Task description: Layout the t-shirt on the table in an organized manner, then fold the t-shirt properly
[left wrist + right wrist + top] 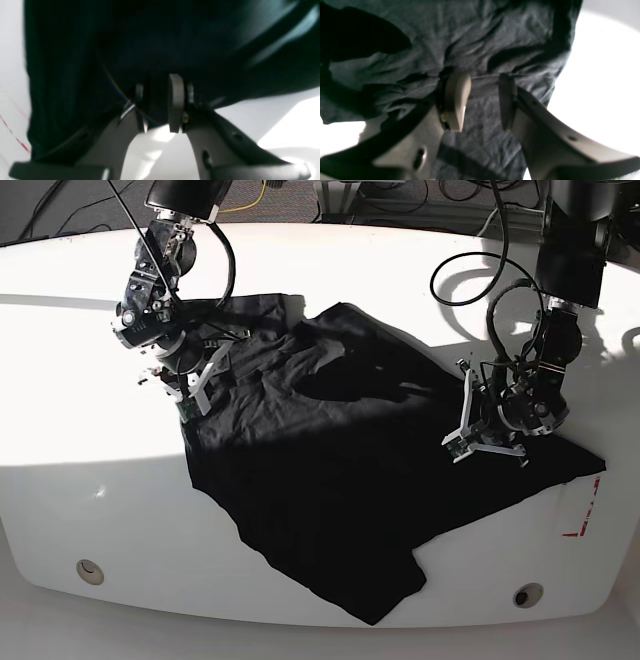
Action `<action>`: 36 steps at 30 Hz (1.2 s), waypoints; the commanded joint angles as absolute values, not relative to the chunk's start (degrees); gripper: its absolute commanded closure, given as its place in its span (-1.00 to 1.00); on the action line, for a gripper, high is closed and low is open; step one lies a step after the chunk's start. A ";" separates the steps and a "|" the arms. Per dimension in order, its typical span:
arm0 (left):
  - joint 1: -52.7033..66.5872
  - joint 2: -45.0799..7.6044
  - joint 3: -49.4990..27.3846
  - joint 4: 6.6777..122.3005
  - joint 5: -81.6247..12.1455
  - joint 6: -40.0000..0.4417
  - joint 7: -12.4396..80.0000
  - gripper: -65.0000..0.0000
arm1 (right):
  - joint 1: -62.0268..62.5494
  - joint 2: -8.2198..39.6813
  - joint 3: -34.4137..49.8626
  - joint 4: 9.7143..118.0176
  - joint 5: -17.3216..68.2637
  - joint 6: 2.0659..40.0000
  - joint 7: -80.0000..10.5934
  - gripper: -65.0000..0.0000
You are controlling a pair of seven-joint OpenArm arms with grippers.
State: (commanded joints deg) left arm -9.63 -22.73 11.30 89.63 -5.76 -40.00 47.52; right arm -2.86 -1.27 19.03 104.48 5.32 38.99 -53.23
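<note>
On the bench (300,260), our left pincer (160,105) is open over the t-shirt (320,470); right pincer (480,100) gapes — one-sided pulling could bunch it.

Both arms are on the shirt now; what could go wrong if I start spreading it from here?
The left gripper is open near an edge of the t-shirt; a thin grip there could slip out. The right gripper is open over wrinkled cloth, so it may catch several layers. A corner lies near the table front edge and could slide off.

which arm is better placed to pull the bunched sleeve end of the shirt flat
Right: its pincer sits open over the bunched folds of the shirt, while the left pincer is over the flatter opposite edge.
</note>
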 joint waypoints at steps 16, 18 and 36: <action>7.87 -3.65 -23.96 103.60 -5.85 -40.00 47.43 -0.34 | -1.89 -1.19 17.63 104.48 5.32 38.90 -53.14 0.34; 7.69 -1.45 -28.09 103.43 -5.85 -40.00 47.43 -0.35 | -1.89 -1.19 17.63 104.48 5.32 38.90 -53.14 0.34; 6.90 6.81 -32.04 97.45 -5.85 -40.00 49.27 -0.34 | -2.24 -1.10 17.63 105.54 5.58 39.16 -53.32 0.34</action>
State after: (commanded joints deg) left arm 6.90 6.81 -32.04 97.45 -5.85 -40.00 49.27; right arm -2.24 -1.10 17.63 105.54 5.58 39.16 -53.32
